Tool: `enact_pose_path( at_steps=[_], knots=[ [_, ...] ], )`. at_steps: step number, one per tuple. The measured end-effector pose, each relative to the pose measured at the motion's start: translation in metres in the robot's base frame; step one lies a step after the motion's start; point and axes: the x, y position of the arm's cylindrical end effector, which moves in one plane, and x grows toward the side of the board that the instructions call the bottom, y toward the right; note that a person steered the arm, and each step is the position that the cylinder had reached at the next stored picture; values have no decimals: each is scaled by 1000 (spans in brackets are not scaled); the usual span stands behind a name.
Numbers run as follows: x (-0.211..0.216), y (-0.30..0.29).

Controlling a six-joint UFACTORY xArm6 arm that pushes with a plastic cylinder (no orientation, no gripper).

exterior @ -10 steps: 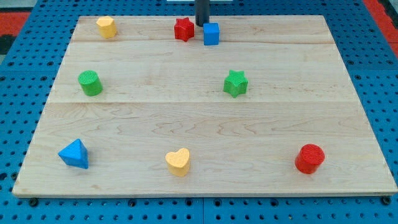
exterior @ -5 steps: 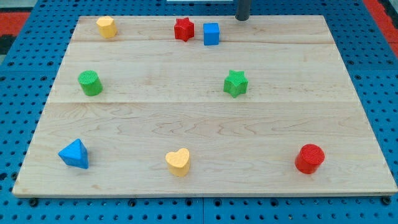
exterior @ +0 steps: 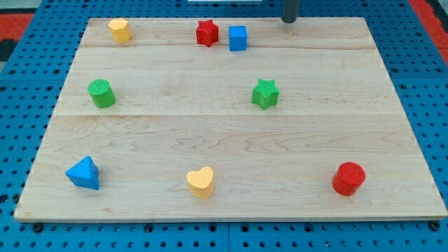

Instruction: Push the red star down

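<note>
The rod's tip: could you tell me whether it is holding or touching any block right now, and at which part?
Nothing is held. My tip stands at the view's top edge, apart from every block, to the right of the blue cube and the red star.

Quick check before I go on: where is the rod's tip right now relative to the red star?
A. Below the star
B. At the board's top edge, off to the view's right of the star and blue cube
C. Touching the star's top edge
B: my tip sits at the top edge of the wooden board, to the view's right of the red star-shaped block and the blue cube, touching neither.
</note>
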Motion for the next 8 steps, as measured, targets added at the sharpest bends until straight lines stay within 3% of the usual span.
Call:
enact_pose_path(
  at_steps=[2, 3, 6, 8],
  knots=[
    [6, -121],
    [17, -151],
    [72, -174],
    [173, -154]
  ],
)
